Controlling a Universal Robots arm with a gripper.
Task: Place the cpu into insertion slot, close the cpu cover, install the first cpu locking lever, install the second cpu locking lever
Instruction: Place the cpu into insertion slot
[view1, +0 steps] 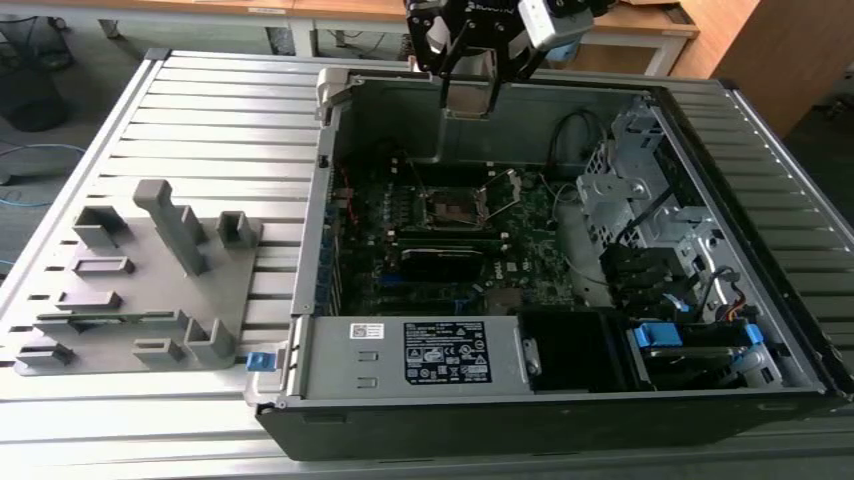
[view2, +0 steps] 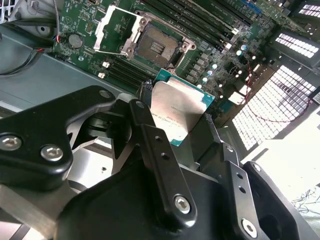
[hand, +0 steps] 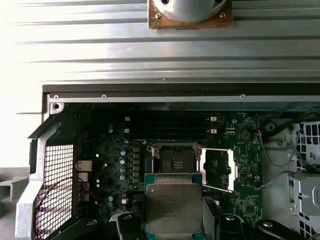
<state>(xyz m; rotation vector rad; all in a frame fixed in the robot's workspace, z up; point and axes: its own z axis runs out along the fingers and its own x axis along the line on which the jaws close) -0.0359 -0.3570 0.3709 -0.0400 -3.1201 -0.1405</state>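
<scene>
My gripper (view1: 467, 103) hangs above the back wall of the open computer case (view1: 315, 330), shut on the cpu (view1: 467, 97). In both wrist views the cpu (view2: 177, 112) (hand: 174, 207) is a silver-grey square on a green base, clamped edge to edge between two black fingers (view2: 150, 135). Below it on the green board lies the insertion slot (view2: 157, 47) (hand: 175, 160) (view1: 454, 207), dark-centred and uncovered. The cpu cover (view2: 106, 25) (hand: 232, 170) stands swung open beside the slot. The cpu is well above the slot, not touching it.
Black memory slots (hand: 170, 125) run beside the socket. A labelled power supply (view1: 427, 355) and a drive cage (view1: 641, 200) with cables fill the case's other parts. A grey fixture block (view1: 134, 290) sits on the slatted table (view1: 214, 110) at the exterior view's left.
</scene>
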